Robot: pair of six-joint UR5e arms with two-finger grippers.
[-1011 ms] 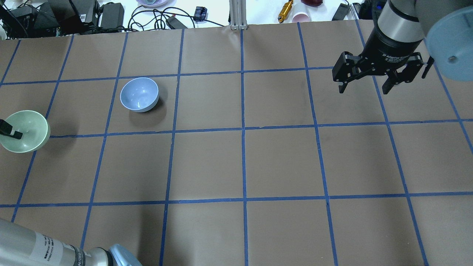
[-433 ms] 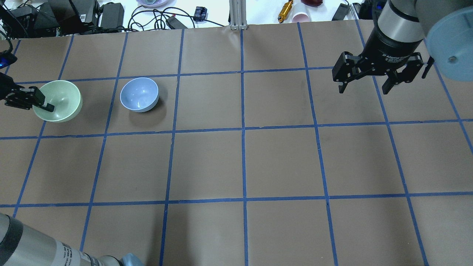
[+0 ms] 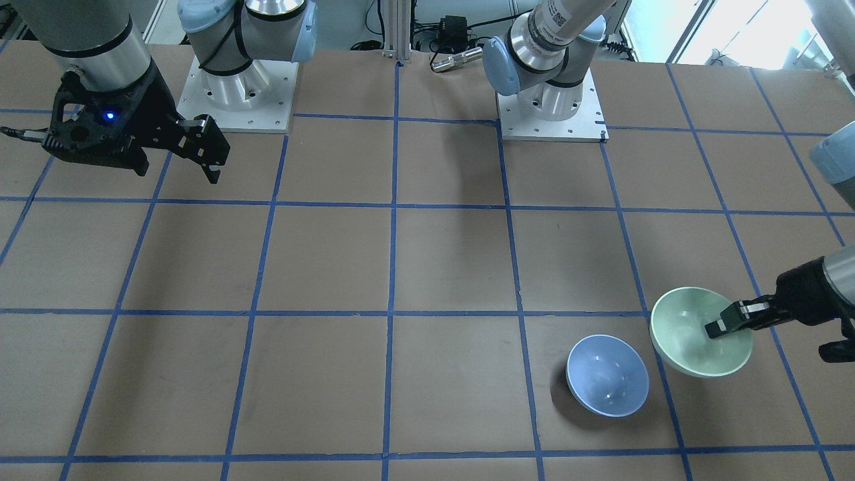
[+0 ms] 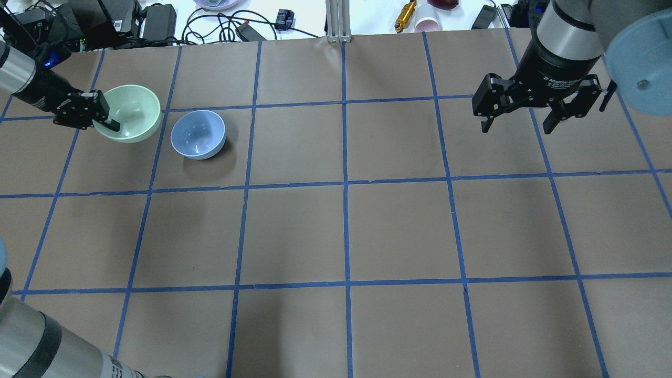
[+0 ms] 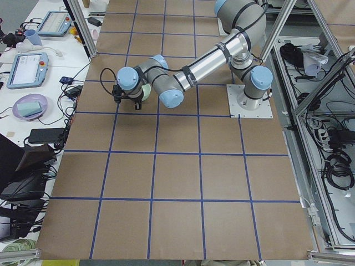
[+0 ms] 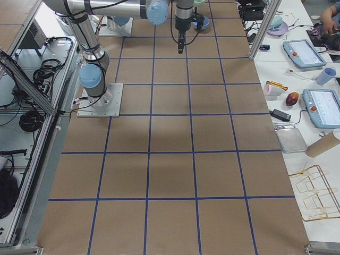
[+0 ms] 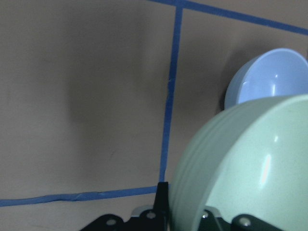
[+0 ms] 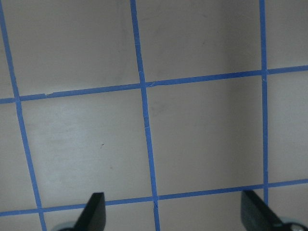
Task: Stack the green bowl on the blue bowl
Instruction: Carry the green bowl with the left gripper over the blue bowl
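Note:
My left gripper [image 4: 105, 122] is shut on the rim of the pale green bowl [image 4: 134, 110] and holds it in the air, just left of the pale blue bowl [image 4: 198, 134]. The blue bowl sits upright on the brown table. In the front-facing view the green bowl [image 3: 691, 327] hangs to the right of the blue bowl [image 3: 606, 375], one finger [image 3: 725, 322] inside its rim. In the left wrist view the green bowl [image 7: 245, 168] fills the lower right, with the blue bowl [image 7: 269, 77] beyond it. My right gripper [image 4: 518, 123] is open and empty, high over the table's far right.
The table [image 4: 346, 231] is brown paper with a blue tape grid. Cables, power bricks and small items [image 4: 157, 21] lie beyond the far edge. The two arm bases [image 3: 548, 113] stand at the robot's side.
My left gripper has carried the green bowl from the left edge away from the robot and rightward, toward the blue bowl. The right arm has not moved.

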